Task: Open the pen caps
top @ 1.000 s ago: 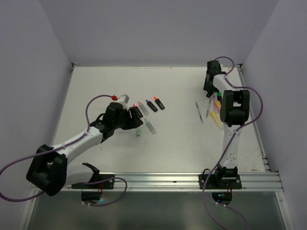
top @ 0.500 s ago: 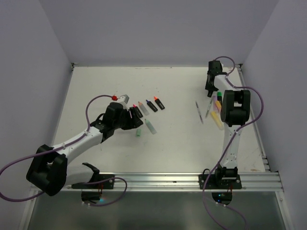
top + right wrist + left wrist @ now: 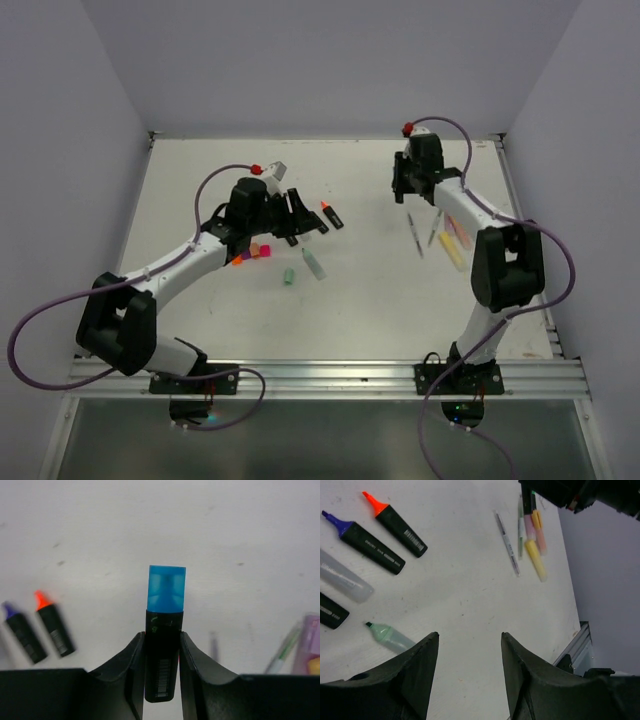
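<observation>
My right gripper (image 3: 161, 639) pinches a black highlighter (image 3: 161, 680), blue cap (image 3: 167, 587) still on; the orange highlighter (image 3: 397, 524) lies uncapped; left gripper (image 3: 468, 641) gapes empty.

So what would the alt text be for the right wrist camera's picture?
The right tool grips a black plastic highlighter between its two dark fingers, the translucent blue plastic cap on and pointing away from the camera. Beyond, blurred on the white table, lie an uncapped orange-tipped black highlighter and a purple-tipped one.
</observation>
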Robot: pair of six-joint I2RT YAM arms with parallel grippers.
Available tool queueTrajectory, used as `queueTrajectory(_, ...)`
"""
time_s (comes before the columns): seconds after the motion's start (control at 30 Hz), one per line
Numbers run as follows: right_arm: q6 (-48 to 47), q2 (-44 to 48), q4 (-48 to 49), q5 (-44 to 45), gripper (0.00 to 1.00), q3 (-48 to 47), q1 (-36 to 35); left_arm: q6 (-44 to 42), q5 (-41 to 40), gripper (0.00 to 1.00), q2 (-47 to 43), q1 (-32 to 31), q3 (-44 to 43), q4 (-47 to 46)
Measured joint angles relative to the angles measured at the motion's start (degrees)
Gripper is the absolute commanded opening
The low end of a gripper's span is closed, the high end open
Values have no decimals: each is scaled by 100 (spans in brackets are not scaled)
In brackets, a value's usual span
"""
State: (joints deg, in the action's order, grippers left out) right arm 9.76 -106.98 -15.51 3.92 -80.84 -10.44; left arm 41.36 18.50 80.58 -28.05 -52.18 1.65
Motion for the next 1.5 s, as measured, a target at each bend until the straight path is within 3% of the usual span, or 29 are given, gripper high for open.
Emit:
queueTrajectory(0.2, -15, 1528, 127, -796, 0, 962, -1569, 120, 291, 55, 481, 61, -411, -227)
queueTrajectory(0.3, -11, 1969, 101, -1137, 0, 1281, -1928, 208, 326, 55, 564, 94, -444, -278)
queueTrajectory(0.53, -33, 2505, 72, -1346, 0, 1628, -2105, 509, 326, 55, 595, 136, -459, -389)
queueTrajectory(1.07, 9, 2505, 372, -1401, 0, 1884, -2747, 1158, 540, 54, 772, 136, -459, -892)
queueTrajectory(1.17, 28, 2439, 442, -1397, 0, 1882, -2793, 1213, 566, 48, 778, 136, -459, -935)
queueTrajectory(1.2, 35, 2413, 461, -1397, 0, 1882, -2800, 1226, 579, 41, 785, 136, -459, -960)
queueTrajectory(1.3, 70, 2363, 527, -1386, 0, 1882, -2815, 1276, 577, 31, 793, 131, -459, -981)
queueTrajectory(1.5, 181, 2358, 741, -1311, 0, 1884, -2817, 1316, 568, 34, 793, 131, -459, -1073)
